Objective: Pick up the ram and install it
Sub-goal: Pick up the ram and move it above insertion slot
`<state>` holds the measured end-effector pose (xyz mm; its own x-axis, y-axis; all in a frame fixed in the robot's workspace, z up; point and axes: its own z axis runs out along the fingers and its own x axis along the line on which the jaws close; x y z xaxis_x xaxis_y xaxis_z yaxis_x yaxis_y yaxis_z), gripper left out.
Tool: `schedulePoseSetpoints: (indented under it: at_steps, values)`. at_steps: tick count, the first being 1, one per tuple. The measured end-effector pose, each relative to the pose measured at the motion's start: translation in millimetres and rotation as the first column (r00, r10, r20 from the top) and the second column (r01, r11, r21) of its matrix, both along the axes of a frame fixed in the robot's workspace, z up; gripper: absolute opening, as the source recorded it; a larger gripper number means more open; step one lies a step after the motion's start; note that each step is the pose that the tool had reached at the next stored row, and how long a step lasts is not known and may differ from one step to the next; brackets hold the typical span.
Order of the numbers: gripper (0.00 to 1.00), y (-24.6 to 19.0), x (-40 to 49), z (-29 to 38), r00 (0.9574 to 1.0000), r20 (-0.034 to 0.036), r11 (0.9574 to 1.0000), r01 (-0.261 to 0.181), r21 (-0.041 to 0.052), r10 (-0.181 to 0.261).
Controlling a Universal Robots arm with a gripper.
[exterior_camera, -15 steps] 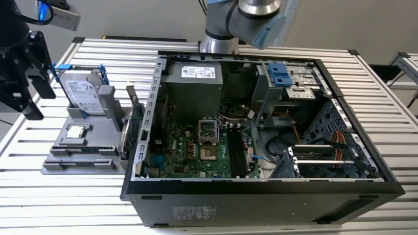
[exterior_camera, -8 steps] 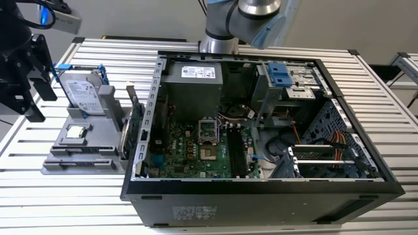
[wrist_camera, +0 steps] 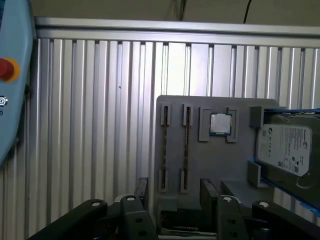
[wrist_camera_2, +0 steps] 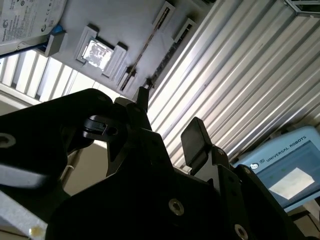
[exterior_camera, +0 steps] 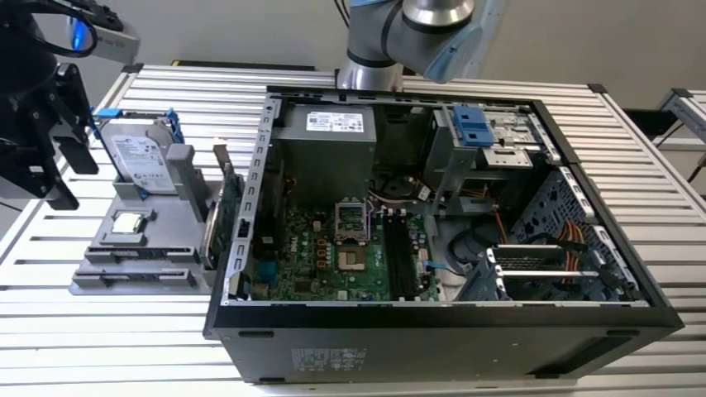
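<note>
Open and empty, the gripper (wrist_camera: 175, 196) hangs near the gray parts holder (wrist_camera: 227, 160). The ram (wrist_camera: 186, 150) stands edge-up in one of the holder's slots.

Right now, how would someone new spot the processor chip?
On the exterior view's left, beside the open computer case, sits a grey fixture tray. The processor chip lies flat in it near the hard drive: small, square, silver; the drive is larger and white-labelled.
</note>
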<state>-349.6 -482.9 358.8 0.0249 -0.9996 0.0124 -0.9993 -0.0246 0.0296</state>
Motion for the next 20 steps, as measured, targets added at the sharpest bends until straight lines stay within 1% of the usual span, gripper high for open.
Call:
schedulePoseSetpoints:
  at_steps: [20]
  values:
    - [1.00,-0.2,-0.2,-16.7,1.0000,0.0000,1.0000,0.005,0.0000,-0.005]
